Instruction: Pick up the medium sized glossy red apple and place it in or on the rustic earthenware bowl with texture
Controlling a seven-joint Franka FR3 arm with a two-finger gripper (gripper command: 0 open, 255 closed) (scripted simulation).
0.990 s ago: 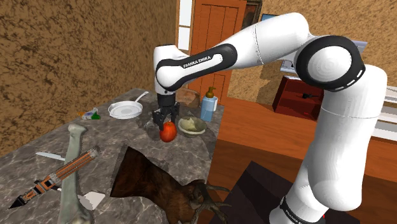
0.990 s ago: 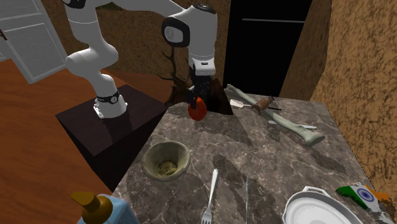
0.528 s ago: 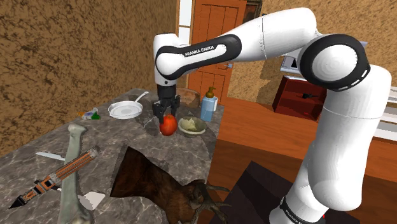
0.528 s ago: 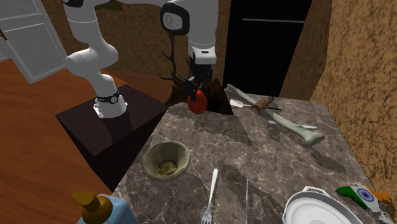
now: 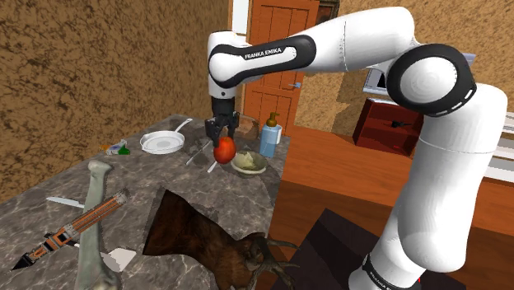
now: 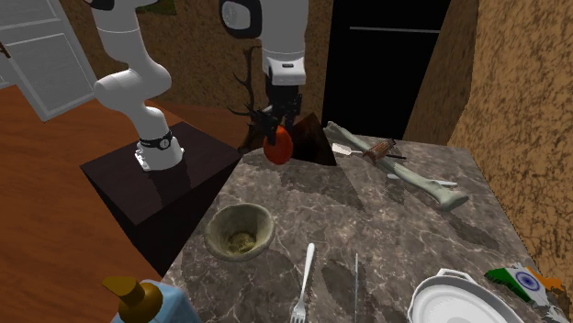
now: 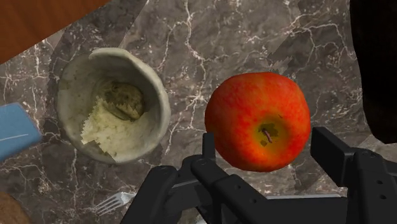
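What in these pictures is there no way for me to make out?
- Wrist view: the gripper, holding the apple, hides the fork's handle.
- Wrist view: the picture's edge cuts off the blue bottle.
- Second exterior view: the edge cuts off the small flag.
- Wrist view: the lumps in the bowl are too vague to name.

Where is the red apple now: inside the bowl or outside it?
Outside. The gripper holds the apple in the air above the counter, and the bowl stands apart to one side of it.
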